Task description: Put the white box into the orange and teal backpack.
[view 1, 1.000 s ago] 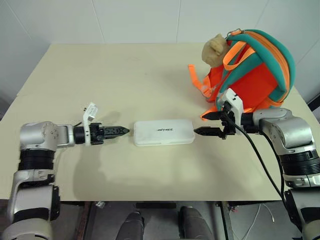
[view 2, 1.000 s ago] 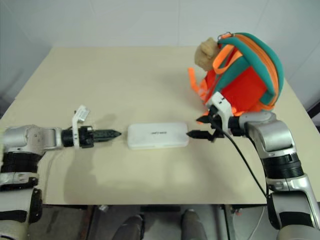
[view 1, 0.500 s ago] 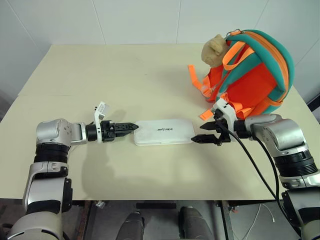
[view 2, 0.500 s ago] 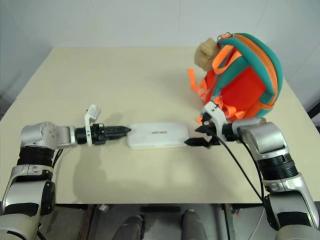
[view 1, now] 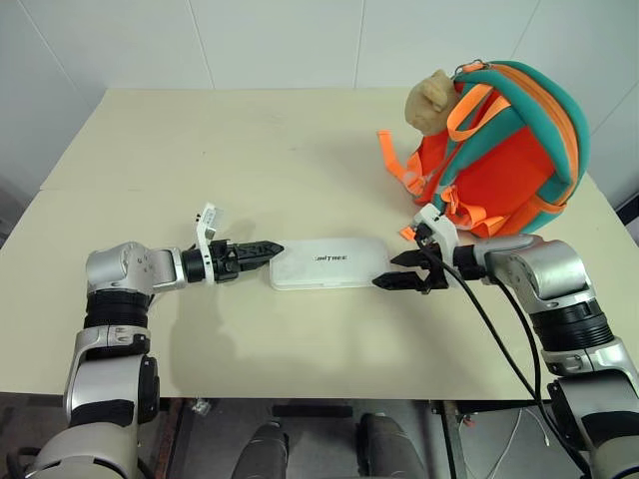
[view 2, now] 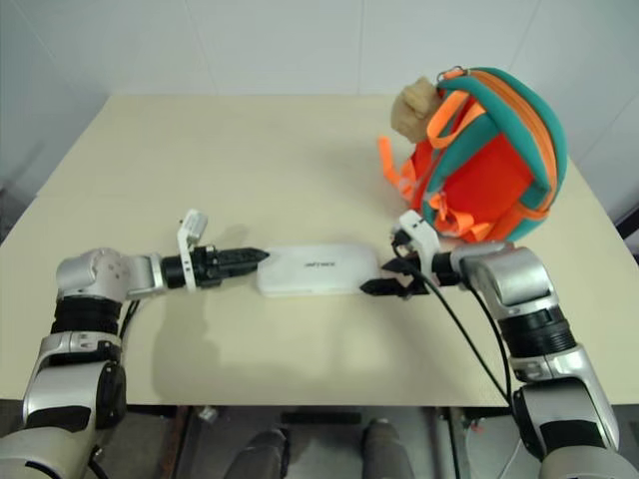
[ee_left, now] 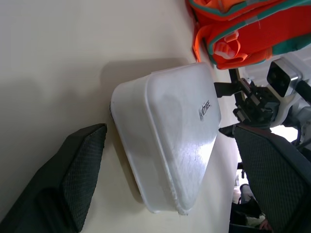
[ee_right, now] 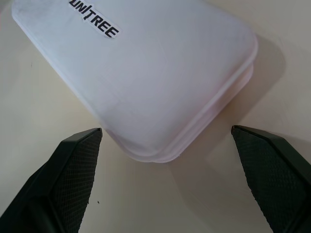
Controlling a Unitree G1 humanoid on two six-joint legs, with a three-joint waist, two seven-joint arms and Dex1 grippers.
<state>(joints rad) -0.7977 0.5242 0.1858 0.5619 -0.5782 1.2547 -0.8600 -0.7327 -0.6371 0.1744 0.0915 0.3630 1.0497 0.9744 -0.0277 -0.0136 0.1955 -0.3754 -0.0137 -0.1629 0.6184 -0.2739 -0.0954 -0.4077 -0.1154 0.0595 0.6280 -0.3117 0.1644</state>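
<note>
Left pincer (view 1: 272,246): fingers apart, aimed along the surface (view 1: 300,140) at the left short end of the white box (view 1: 329,263). In the left wrist view the end of the box sits between the two fingertips (ee_left: 82,160) with a gap on either side, so nothing is clamped.

White box: lies flat on the surface between the two arms, lettering upward, long axis running from one pincer to the other. It has not been lifted.

Right pincer (view 1: 399,269): fingers likewise apart, straddling the right short end of the box. The right wrist view shows the rounded corner centred between the pads (ee_right: 80,160), with bare surface visible on both sides.

Orange and teal backpack (view 1: 504,140): stands upright at the far right of the surface, beyond the right arm and well apart from the box, a beige plush toy (view 1: 431,100) at its upper left. Whether its opening is unzipped cannot be told.

Step in hand, as judged: the approach for a two-ended pickup, before any grasp. The next move calls for both pincers to advance a little farther over the ends, close together, and then raise the box level toward the backpack.
</note>
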